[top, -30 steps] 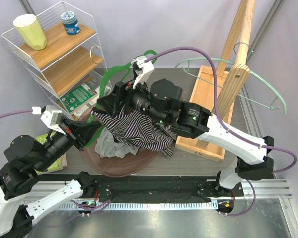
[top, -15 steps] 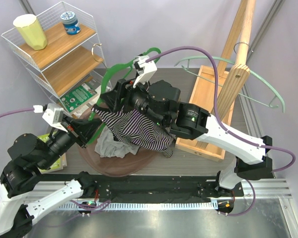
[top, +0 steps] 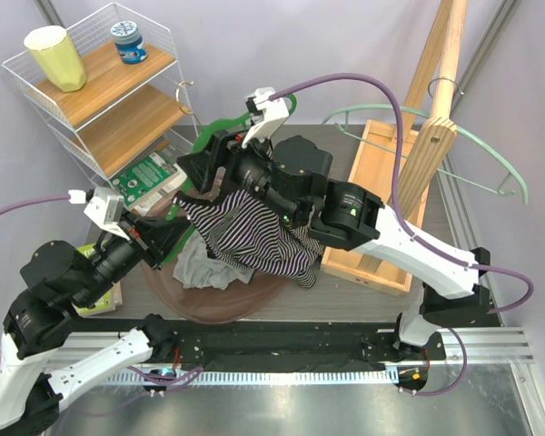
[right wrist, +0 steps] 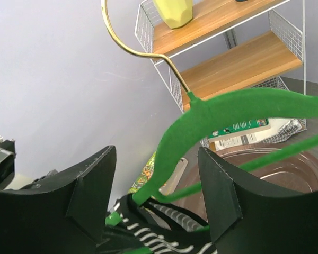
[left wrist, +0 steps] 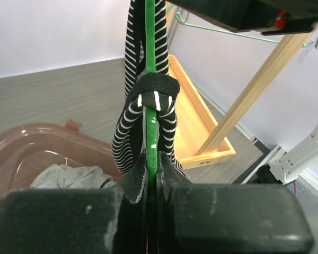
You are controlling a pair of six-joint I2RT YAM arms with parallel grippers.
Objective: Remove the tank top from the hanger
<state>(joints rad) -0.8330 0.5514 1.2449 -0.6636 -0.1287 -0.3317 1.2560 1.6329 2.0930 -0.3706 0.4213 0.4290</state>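
In the left wrist view, the green hanger (left wrist: 150,53) is being clamped edge-on by the closed fingers of the left gripper (left wrist: 152,177), a strap of the striped tank top (left wrist: 156,98) looped round its bar. In the right wrist view, the right gripper (right wrist: 156,185) is being shown with fingers apart, astride the hanger's shoulder. From above, the garment is being seen hanging over a brown tub (top: 232,311) of grey cloth (top: 195,268), the hanger largely hidden by the right arm (top: 391,232).
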